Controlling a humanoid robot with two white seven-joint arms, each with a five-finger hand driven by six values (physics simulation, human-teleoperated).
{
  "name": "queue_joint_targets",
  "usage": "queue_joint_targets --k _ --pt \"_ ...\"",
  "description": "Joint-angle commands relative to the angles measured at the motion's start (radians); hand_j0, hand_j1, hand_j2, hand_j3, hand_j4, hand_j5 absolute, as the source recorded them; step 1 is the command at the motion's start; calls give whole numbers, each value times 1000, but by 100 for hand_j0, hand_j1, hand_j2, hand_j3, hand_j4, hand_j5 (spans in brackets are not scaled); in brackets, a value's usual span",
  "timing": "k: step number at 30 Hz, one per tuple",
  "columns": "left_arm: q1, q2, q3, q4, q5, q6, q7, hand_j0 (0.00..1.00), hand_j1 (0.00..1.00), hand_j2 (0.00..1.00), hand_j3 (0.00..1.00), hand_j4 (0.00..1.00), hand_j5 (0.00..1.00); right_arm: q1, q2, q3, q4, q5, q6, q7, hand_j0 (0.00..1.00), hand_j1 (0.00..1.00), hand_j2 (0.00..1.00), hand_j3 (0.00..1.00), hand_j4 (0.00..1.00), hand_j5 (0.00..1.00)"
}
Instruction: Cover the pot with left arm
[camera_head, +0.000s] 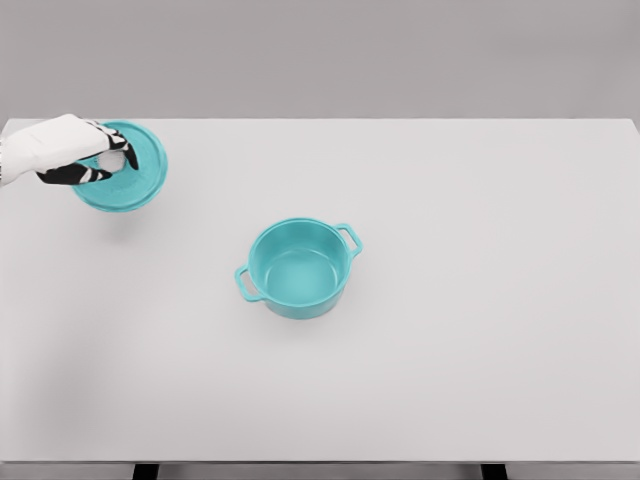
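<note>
The left hand (75, 150) comes in from the left edge of the head view, near the far left corner of the table (480, 380), and its fingers (118, 143) are closed around the small white knob (112, 160) on top of the lid (135, 175). The hand is white across the back with black-and-white banded fingers, and it covers the left part of the lid, so only the right and lower parts of the disc are in clear sight. The lid is a round teal disc with a raised rim, and it appears tilted a little; a soft shadow falls on the table just below it, though whether it is lifted clear or resting on the surface cannot be told. The pot (297, 268) stands well apart from the hand and lid, toward the right and nearer the robot, close to the middle of the table. It is the same teal colour, round and upright, open at the top so its smooth inner floor shows, with two small loop handles on opposite sides, one at the lower left and one at the upper right. The table itself is plain pale grey, with a grey wall behind it.
</note>
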Motion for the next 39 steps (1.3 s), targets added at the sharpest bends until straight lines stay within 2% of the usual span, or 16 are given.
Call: queue_joint_targets --k 1,7,11,15,21,30,39 --pt "2 9 -7 -29 22 2 5 55 55 55 55 55 55 0 0 0 0 1 0 0 100 100 100 100 100 100" --pt "25 22 -9 -65 56 2 6 55 55 55 55 55 55 0 0 0 0 1 0 0 100 100 100 100 100 100" --pt "25 23 -27 -79 62 2 6 55 55 55 55 55 55 0 0 0 0 1 0 0 100 100 100 100 100 100" --pt "29 23 -53 -107 102 2 8 54 54 54 54 54 54 0 0 0 0 1 0 0 100 100 100 100 100 100" --pt "29 23 -61 -115 111 2 23 54 54 54 54 54 54 0 0 0 0 1 0 0 100 100 100 100 100 100" --pt "28 22 -135 -165 171 2 35 54 54 54 54 54 54 0 0 0 0 1 0 0 100 100 100 100 100 100" --pt "25 29 -139 -214 180 2 35 54 54 54 54 54 54 0 0 0 0 1 0 0 100 100 100 100 100 100"
